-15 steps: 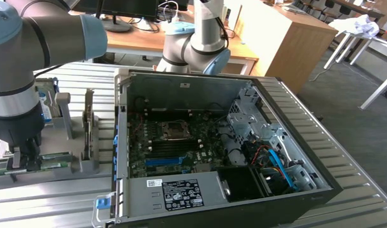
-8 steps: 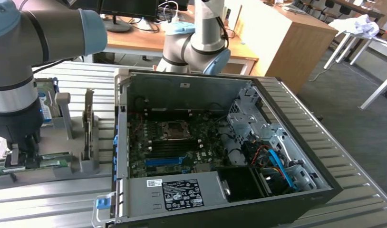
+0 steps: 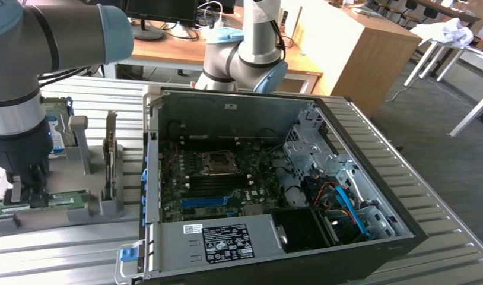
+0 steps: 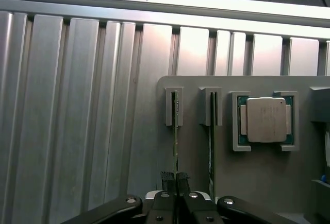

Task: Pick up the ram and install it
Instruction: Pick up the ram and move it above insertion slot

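Note:
A thin green ram [image 4: 176,131] stands on edge in a slot of the grey holder [image 4: 196,152]. My gripper [image 4: 176,178] is down on it, its dark fingertips [image 4: 167,178] pressed together with the board's edge between them. A second ram stick [image 4: 212,131] stands in the neighbouring slot, untouched. In the exterior view my gripper [image 3: 26,197] reaches down to the holder [image 3: 91,205] at the exterior view's left, where the green ram [image 3: 63,203] shows beside the fingers. The stick still sits in its slot.
A square silver processor chip [image 4: 265,120] sits in a holder pocket beside the ram slots. A silver hard drive [image 3: 56,133] stands behind the gripper. The open computer case [image 3: 305,119] with its motherboard [image 3: 218,178] lies to the exterior view's right on the ribbed metal table [image 3: 59,261].

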Controlling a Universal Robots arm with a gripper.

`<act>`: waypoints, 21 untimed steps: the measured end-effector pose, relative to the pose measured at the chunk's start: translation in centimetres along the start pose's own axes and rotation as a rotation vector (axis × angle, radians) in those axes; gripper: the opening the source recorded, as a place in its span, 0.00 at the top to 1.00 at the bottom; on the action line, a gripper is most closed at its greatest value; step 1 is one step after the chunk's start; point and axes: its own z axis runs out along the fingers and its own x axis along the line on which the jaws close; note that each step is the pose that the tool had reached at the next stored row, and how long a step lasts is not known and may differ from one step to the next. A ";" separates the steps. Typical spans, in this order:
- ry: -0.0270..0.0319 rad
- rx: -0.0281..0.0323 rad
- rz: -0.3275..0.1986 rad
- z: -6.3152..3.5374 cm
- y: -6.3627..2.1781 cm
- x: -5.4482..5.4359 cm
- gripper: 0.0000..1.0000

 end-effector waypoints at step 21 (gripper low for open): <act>0.0000 0.0000 0.000 -2.12 0.09 0.0 0.87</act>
